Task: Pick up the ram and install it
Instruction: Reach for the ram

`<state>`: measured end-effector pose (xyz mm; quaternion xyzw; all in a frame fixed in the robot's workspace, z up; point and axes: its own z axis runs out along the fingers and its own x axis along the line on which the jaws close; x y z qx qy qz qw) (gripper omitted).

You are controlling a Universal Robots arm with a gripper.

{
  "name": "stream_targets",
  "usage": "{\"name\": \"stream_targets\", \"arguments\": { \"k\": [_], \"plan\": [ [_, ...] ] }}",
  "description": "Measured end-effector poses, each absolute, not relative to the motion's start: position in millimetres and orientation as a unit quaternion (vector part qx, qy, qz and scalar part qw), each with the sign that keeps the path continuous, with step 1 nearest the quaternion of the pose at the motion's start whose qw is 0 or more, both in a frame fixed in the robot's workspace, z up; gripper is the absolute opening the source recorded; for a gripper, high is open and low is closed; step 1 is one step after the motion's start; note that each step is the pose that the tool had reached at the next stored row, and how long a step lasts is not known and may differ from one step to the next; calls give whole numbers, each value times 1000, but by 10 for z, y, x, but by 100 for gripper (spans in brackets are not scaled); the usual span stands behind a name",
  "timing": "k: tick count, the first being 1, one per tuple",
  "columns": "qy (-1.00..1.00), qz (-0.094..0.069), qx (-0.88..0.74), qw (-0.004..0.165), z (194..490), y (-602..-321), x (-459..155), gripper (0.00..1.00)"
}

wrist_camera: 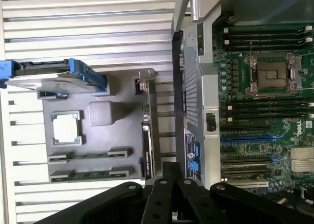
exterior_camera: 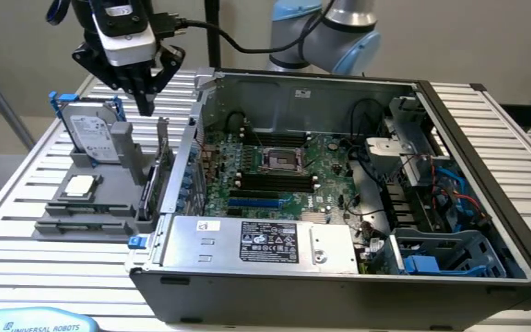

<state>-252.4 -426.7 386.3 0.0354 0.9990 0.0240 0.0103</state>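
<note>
Ram (exterior_camera: pixel 152 183) stands on edge in the gray tray (exterior_camera: pixel 63 228), beneath the claw (exterior_camera: pixel 144 105) and apart; its long axis points toward the computer case (exterior_camera: pixel 339 290); claw pressed together, empty.

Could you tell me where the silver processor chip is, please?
The processor chip lies flat in the gray holder on the exterior view's left, beside the computer case, just in front of the upright hard drive.

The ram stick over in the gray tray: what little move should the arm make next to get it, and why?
Probably open the gripper first. It hangs shut and empty above the gray tray, and the ram stands on edge there, untouched; closed jaws could not slip around it.
</note>
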Motion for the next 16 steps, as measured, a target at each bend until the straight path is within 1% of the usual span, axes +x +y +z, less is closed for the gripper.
{"name": "stream_targets", "arguments": {
  "k": [16],
  "plan": [
    [999, 24, 35, 10, 3691, -4378, -3248, 11]
  ]
}}
